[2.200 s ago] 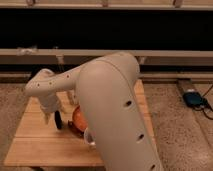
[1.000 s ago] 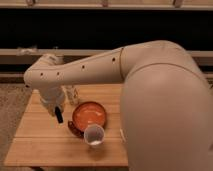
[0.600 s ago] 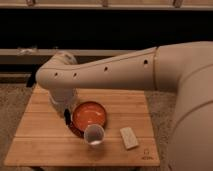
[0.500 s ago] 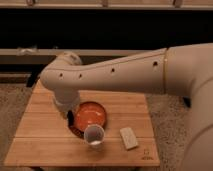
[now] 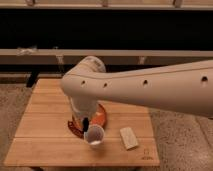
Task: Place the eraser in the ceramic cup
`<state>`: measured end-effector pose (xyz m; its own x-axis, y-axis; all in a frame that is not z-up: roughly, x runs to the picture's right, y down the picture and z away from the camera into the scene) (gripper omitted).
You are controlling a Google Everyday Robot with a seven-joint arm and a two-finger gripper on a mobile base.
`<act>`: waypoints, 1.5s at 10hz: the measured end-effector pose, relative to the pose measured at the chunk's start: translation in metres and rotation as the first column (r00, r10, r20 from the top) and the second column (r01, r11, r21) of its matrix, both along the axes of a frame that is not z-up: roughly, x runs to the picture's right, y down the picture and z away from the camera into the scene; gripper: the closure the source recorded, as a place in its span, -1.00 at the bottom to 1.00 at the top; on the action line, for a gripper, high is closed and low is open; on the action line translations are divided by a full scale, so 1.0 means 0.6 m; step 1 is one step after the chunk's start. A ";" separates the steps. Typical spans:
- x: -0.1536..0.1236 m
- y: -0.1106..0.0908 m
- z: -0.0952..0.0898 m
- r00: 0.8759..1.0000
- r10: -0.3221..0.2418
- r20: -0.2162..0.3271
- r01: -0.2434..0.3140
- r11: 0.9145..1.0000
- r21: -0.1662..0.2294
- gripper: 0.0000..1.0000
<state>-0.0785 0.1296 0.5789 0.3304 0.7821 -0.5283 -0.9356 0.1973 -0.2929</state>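
The white ceramic cup (image 5: 94,135) stands on the wooden table (image 5: 45,125), just in front of an orange plate (image 5: 102,115). My gripper (image 5: 85,119) hangs down from the thick white arm, right above the cup's back-left rim. It is shut on the eraser (image 5: 85,123), a small black block that points down from the fingertips, with its lower end close to the cup's rim. The arm's bulky wrist hides most of the plate and the upper part of the gripper.
A pale beige rectangular block (image 5: 129,137) lies on the table to the right of the cup. The big white arm (image 5: 150,90) spans the scene from the right edge. Behind the table runs a dark wall with a rail.
The gripper has carried the eraser rightward and forward, from the table's left side over the plate to just above the cup's rim. Cup, plate and beige block have stayed put.
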 end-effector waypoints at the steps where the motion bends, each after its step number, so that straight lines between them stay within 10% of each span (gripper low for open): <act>1: 0.012 0.007 -0.002 1.000 0.015 -0.021 -0.015 1.000 -0.007 1.00; 9: 0.026 0.074 0.047 0.993 -0.012 -0.115 -0.001 0.994 -0.107 -0.49; 15: 0.041 0.072 0.075 0.981 -0.066 -0.184 0.053 0.996 -0.077 -0.60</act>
